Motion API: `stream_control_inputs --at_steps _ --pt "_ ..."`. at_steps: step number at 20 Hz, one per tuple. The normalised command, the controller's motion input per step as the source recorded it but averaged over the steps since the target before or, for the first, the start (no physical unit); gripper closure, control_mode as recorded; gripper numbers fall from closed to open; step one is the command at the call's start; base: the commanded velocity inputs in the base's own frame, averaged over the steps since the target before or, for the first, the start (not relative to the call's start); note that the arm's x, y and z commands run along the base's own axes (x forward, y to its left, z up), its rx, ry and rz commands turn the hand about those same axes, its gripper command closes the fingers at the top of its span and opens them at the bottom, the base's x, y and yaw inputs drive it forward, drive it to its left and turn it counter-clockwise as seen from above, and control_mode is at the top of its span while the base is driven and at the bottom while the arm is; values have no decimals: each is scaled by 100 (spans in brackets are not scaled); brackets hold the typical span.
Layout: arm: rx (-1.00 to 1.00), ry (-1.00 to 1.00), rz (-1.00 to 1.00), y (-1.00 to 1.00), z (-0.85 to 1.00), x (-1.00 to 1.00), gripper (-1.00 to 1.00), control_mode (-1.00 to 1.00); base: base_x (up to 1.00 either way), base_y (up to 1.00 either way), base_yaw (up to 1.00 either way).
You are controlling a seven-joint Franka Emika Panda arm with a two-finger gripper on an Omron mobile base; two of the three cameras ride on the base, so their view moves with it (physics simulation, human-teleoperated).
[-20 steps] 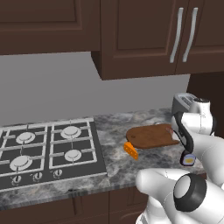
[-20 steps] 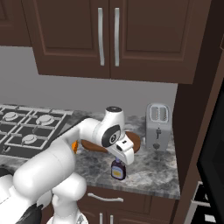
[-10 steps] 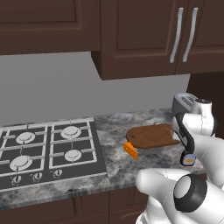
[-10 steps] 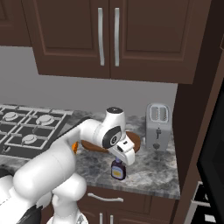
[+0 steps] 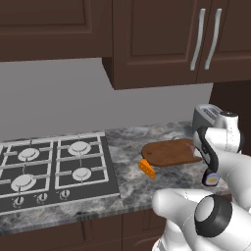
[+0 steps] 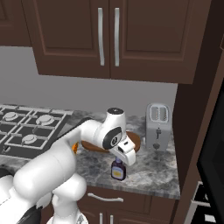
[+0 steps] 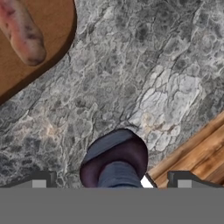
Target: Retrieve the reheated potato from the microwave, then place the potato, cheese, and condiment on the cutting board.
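Observation:
The condiment stands on the counter near its front edge, seen from above in the hand view. My gripper is open just above it, one fingertip on each side and neither touching. From the base views the condiment sits right under the hand. The potato lies on the cutting board. That reddish-brown cutting board lies behind the bottle. The cheese rests on the counter just left of the board. The microwave shows at the right edge.
A silver toaster stands behind the board on the right. The gas stove takes up the left of the counter. The counter's front edge runs close to the bottle, with wooden floor beyond. Dark cabinets hang overhead.

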Motion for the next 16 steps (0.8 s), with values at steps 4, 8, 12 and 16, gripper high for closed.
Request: stream_control_inputs --at_steps 4,8,12,16 --pt "0 -1 0 0 -9 -4 100 -100 0 0 0" --pt "-1 -2 0 6 -13 -6 100 -100 0 0 0" --pt "-2 -2 0 8 -13 -7 100 -100 0 0 0" --pt "-2 0 0 9 -9 -4 100 -100 0 0 0"
